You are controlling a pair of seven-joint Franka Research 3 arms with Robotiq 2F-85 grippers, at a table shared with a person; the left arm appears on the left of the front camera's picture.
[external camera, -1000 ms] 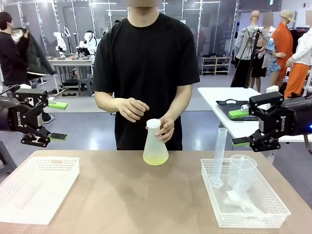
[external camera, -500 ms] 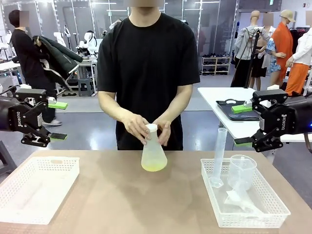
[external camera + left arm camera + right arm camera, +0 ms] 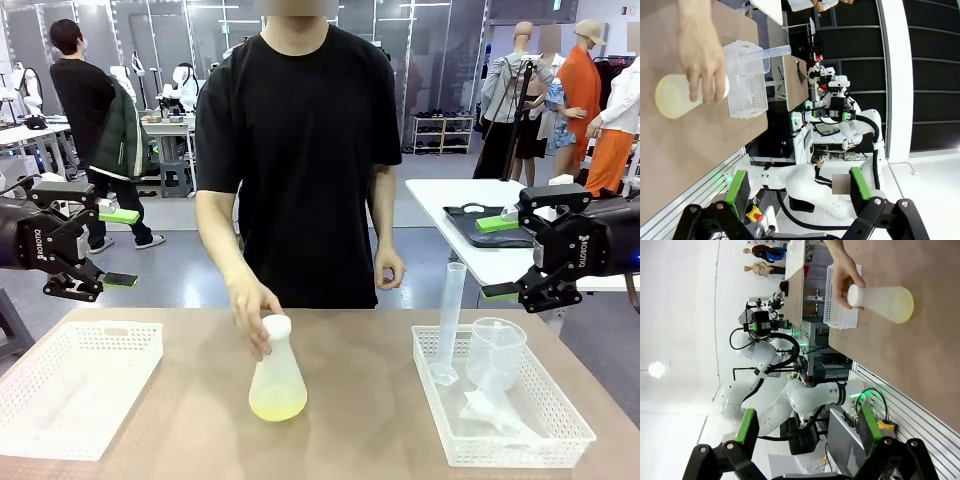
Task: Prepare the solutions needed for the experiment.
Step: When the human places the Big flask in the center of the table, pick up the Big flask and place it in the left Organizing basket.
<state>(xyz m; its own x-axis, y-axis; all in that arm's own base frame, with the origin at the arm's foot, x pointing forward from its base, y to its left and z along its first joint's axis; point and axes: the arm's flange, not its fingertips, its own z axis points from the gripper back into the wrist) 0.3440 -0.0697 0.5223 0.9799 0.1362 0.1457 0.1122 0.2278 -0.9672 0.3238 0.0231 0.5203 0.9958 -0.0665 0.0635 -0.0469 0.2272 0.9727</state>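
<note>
**Front view.** Tan worktop (image 3: 360,430), matt, bare through the middle. A frosted conical flask (image 3: 277,375) stands upright near the centre with a white cap (image 3: 276,326) on. Pale yellow-green solution (image 3: 278,405) sits shallow in its base. The person's hand (image 3: 253,305) is on the neck at the cap. Left basket (image 3: 110,327) lies at one end. Right basket (image 3: 560,452) carries a graduated cylinder (image 3: 450,315) and a beaker (image 3: 495,350). Left pincer (image 3: 122,248) and right pincer (image 3: 497,258) hang beyond the worktop's ends, jaws wide apart, holding nothing. Behind: grey floor, glass partitions, a white side table (image 3: 450,195).

**Left wrist view.** Left pincer (image 3: 797,184) gapes, empty, off the worktop's edge. The flask is well ahead.

**Right wrist view.** Right pincer (image 3: 807,427) gapes, empty. The solution (image 3: 902,305) is far ahead on the worktop.
</note>
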